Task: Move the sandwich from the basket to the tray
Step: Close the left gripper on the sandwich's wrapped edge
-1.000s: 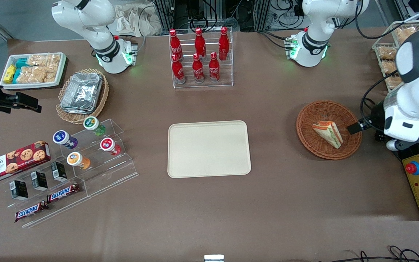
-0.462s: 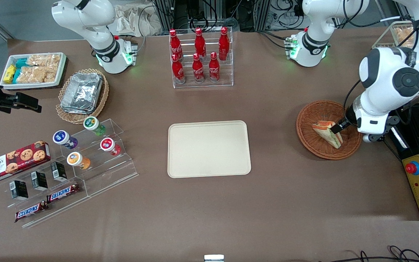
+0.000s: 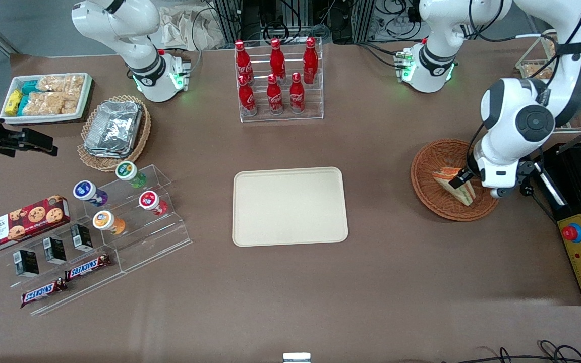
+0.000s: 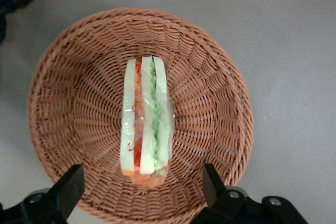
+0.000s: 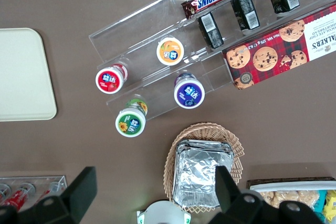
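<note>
The large flat cream-beige rectangular tray with rounded corners (image 3: 290,206) lies bare at mid-table, well apart from the round reddish-brown woven wicker basket (image 3: 434,201), which sits toward the working arm's end. The small triangular white-bread sandwich in clear wrap (image 3: 455,185) rests in the basket's bowl, standing on edge, so that its red, orange and green filling layers face up in the left wrist view (image 4: 145,123). The left arm's gripper (image 3: 460,177) hangs directly above the sandwich; its black fingers (image 4: 68,187) are spread wide with nothing between them, one on each bread face and neither touching the wrap. Judgement: the wedge is light and soft, and the bread will crush under a hard squeeze. The film looks slick, so too gentle a pinch could let it slip. The flat bread faces are the sensible place to grip, about mid-length where the wedge is thickest; the fingers already line up with these faces. The basket's sloped wicker wall (image 4: 220,114) leaves room on both sides for the fingers to come down. The pick is not yet made and the whole carry to the tray remains.
</note>
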Motion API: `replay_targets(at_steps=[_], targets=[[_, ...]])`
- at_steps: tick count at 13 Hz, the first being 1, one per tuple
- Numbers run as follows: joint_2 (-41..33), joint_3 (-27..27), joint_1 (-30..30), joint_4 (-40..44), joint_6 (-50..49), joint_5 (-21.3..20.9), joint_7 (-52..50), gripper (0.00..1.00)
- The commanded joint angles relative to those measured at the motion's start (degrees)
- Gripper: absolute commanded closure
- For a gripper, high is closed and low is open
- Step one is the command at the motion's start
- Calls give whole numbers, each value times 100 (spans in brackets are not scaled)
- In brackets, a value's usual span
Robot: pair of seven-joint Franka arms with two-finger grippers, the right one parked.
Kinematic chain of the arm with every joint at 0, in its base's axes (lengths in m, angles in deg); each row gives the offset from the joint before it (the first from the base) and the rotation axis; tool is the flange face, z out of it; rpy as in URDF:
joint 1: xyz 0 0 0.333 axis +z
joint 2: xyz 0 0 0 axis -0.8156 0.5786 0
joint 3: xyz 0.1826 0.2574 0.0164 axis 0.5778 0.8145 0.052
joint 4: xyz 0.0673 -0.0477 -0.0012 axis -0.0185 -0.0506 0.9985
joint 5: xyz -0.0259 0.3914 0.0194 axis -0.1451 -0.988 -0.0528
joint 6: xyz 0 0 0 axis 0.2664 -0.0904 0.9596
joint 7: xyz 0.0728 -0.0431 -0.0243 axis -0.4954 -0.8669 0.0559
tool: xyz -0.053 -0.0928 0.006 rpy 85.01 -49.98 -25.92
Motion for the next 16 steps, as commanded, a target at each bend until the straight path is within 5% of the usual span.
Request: replay_targets(at_steps=[1, 5, 6, 7, 8, 13, 16], targets=[[75, -50, 47, -445, 585, -462, -250, 0], [409, -24, 56, -789, 1377, -499, -312, 1], [488, -6, 65, -772, 1378, -507, -312, 28], [506, -6, 134, -754, 1387, -551, -312, 71], [497, -15, 213, -754, 1378, -647, -312, 100], [419, 20, 232, -631, 1317, -666, -268, 100], [-91, 56, 232, -238, 477, -639, 81, 100]])
